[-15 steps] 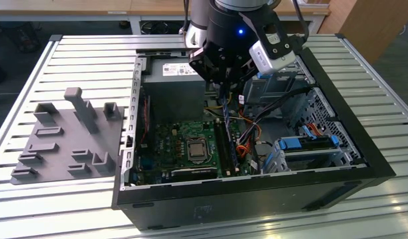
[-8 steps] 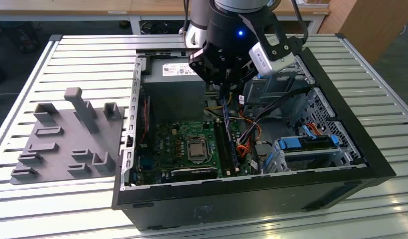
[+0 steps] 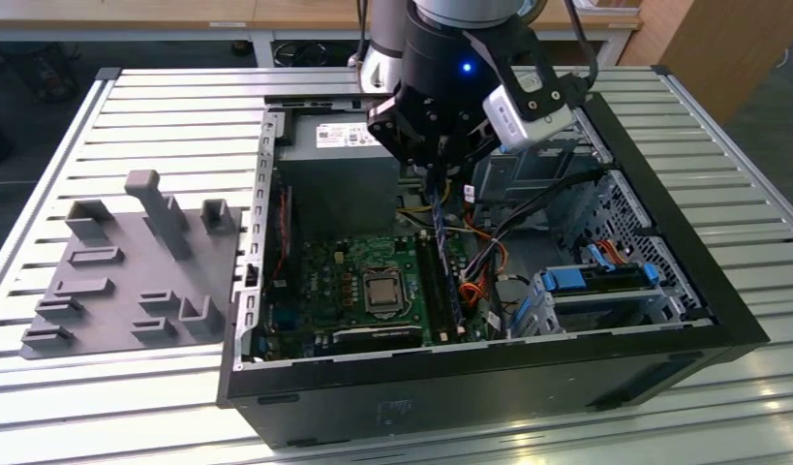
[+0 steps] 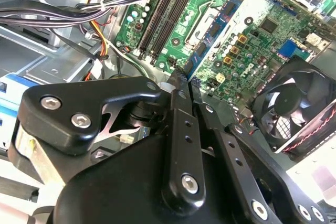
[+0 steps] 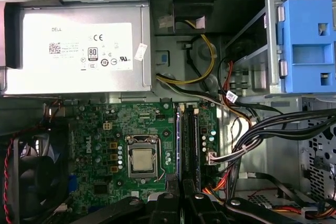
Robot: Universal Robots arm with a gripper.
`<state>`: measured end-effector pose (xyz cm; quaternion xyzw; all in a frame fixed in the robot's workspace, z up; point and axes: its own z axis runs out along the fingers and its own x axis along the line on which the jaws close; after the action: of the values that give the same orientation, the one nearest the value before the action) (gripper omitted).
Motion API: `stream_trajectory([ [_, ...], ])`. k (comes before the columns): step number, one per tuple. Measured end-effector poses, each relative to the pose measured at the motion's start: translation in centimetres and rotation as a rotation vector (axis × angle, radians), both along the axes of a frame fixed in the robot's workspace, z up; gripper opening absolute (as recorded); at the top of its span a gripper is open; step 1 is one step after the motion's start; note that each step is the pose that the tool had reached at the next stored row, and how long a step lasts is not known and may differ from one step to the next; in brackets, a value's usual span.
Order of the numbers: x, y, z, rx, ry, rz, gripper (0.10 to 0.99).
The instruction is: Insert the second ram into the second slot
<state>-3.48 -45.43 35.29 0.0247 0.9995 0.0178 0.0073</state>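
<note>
Overhead, the gripper (image 3: 435,163) hangs over the open computer case (image 3: 500,378), its fingers closed on one end of the second ram (image 4: 216,34) — a thin blue stick pointing down toward the green motherboard (image 5: 100,129). In the first wrist view the stick shows edge-on, lined up along the dark memory slots (image 5: 191,145) beside the processor socket (image 5: 143,161) — whether it touches a slot I cannot tell

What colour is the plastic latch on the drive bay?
Light blue; the chunky plastic drive-bay latch shows best in the first wrist view.
</note>
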Motion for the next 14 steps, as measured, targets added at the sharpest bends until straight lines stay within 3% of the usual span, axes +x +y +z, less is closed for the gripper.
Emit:
stream_trajectory([
  [14,0.00,0.00,-0.34,0.000,0.0000,0.001,0.137],
])
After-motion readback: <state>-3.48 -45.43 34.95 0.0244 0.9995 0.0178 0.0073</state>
